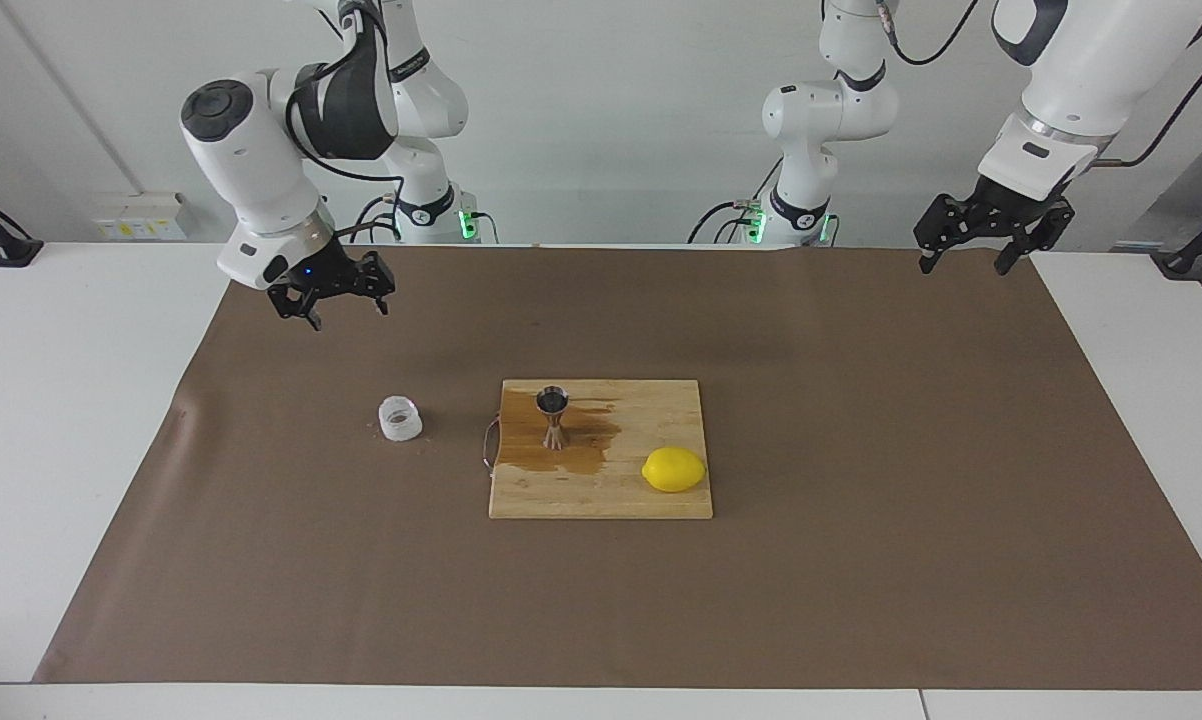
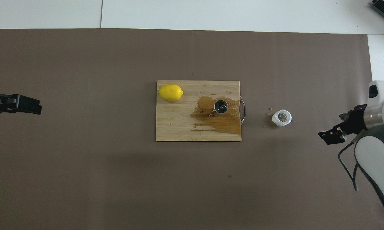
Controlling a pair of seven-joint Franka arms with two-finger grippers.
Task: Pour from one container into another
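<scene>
Steel catches your eye first, but start at the right arm's end of the table. Your right gripper [image 1: 333,303] hangs empty over the brown mat [image 1: 861,600], up toward the corner at the robots' edge, its fingers apart with nothing between them. Next comes the clear cup [image 1: 400,418], upright on the mat just off the cutting board [image 1: 601,490], roughly midway between the robots' edge and the edge away from them. It looks empty, with a few drops on the mat beside it. Then the steel jigger [image 1: 553,416] stands upright on the board, at the board's end toward the cup, in the middle of a brown wet patch [image 1: 581,440] that runs across that part of the wood. A lemon [image 1: 674,469] lies on the board's corner toward the left arm's end, well apart from the jigger. Your left gripper [image 1: 979,250] waits in the air at the left arm's corner of the mat, fingers spread and empty.

By my reading the pour is already done, though messily: the cup is set down and released. You can't see the level inside the jigger, so all that remains is to park the arms.
</scene>
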